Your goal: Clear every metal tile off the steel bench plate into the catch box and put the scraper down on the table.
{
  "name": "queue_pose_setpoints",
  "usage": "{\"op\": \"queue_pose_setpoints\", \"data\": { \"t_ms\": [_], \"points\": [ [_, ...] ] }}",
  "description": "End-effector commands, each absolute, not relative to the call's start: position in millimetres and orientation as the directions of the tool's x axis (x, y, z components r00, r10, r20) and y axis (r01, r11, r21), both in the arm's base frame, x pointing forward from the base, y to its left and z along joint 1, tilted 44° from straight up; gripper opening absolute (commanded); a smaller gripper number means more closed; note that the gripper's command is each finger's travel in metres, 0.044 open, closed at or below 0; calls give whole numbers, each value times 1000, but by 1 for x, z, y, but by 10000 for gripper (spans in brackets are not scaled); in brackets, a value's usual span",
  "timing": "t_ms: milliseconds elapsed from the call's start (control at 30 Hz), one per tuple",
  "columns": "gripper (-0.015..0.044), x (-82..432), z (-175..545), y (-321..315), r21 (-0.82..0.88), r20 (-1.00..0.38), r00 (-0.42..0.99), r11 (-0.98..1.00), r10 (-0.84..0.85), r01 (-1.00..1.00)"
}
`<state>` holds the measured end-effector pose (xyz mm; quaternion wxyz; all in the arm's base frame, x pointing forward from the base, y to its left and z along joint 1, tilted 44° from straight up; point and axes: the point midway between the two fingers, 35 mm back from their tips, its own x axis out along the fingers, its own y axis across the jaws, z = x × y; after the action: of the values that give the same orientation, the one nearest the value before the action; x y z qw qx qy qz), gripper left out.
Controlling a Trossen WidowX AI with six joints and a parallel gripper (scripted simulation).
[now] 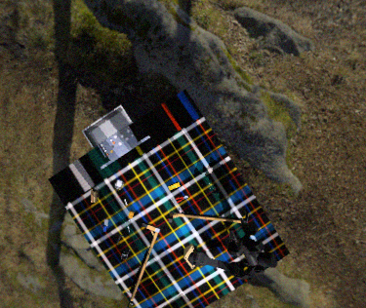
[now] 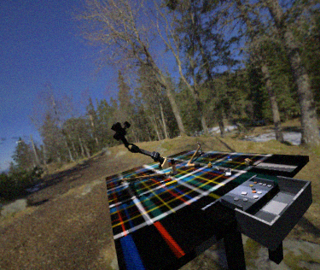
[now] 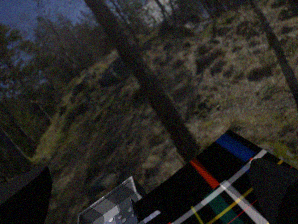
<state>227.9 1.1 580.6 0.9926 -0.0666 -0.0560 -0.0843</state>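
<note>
The steel bench plate [image 1: 125, 148] [image 2: 229, 197] has several small tiles [image 1: 113, 142] [image 2: 244, 193] scattered on it. The grey catch box [image 1: 101, 118] [image 2: 293, 207] [image 3: 107, 209] adjoins its far end; I can make out no tile in its visible part. Two long wooden-handled tools lie on the table: one tool [image 1: 144, 265] [image 2: 194, 155] with a crosspiece head, and another tool [image 1: 209, 218] [image 2: 147, 176] nearer the arm. Which is the long scraper I cannot tell. My gripper [image 2: 122, 128] [image 3: 150, 165] is open and empty, high above the table and away from the plate and tools.
A plaid table [image 1: 204, 119] carries a yellow block [image 1: 174, 186], a red item [image 1: 180, 199], a white item [image 1: 119, 184], a tan block [image 1: 94, 196] and a small orange item [image 1: 131, 214]. A short wooden piece [image 1: 188, 256] is beside the dark arm [image 1: 212, 262].
</note>
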Motion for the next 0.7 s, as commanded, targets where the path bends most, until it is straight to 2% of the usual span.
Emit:
{"op": "queue_pose_setpoints", "data": {
  "t_ms": [0, 667],
  "points": [
    [440, 217, 583, -11, -110, 128, 972, 972, -195, 209],
    [440, 171, 579, -58, -86, 113, 915, 913, -388, 398]
  ]
}}
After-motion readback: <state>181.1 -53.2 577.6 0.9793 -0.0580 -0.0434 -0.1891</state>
